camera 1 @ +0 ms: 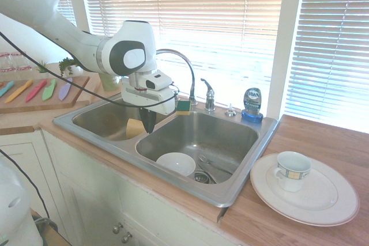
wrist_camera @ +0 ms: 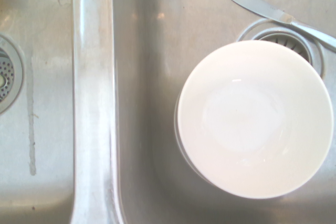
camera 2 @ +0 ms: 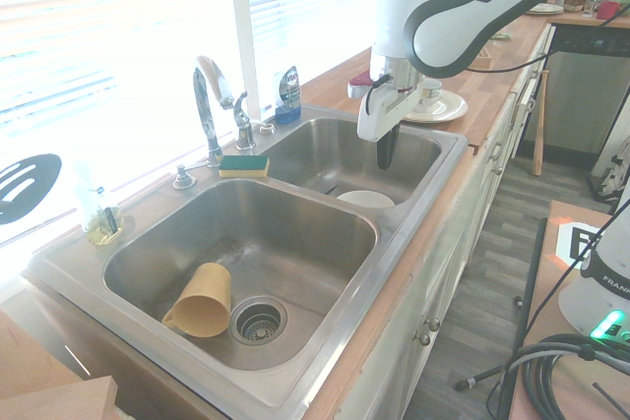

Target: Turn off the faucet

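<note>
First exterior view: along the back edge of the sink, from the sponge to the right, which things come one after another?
Green-and-yellow sponge → chrome lever handle of the faucet → small chrome cap → blue dish-soap bottle.

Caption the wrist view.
White bowl in the sink basin beside the drain, knife above, divider alongside.

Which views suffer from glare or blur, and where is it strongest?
First exterior view: the window blinds are overexposed behind the faucet. Second exterior view: the window washes out at the picture's left, and the faucet spout glints. Wrist view: the white bowl looks bleached and soft.
</note>
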Robot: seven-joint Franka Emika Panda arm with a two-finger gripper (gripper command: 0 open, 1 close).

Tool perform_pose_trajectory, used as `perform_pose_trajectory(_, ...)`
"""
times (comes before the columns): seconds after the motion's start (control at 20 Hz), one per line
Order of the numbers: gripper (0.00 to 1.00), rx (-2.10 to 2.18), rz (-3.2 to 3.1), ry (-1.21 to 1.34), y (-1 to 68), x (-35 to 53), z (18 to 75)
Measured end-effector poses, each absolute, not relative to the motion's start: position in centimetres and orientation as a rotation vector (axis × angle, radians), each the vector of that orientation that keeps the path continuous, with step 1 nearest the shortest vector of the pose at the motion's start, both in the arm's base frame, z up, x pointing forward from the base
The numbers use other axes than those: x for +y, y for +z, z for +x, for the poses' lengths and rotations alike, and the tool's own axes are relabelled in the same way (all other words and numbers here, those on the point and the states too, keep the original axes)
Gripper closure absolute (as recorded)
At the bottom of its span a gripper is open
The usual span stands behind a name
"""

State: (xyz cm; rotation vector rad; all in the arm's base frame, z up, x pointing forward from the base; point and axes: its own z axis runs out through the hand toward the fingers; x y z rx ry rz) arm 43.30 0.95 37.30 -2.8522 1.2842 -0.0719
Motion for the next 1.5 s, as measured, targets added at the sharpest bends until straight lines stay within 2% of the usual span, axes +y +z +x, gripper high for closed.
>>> perform_pose_trajectory(0.35,1.0,1.302,-2.837,-0.133,38.2,0.6,46.4)
perform_pose_trajectory(0.95,1.0,1.276,-2.815,-0.337,42.8,2.2,62.7)
perform_pose_trajectory(1.5,1.0,1.298,-2.717,-0.634,48.8,1.9,71.2)
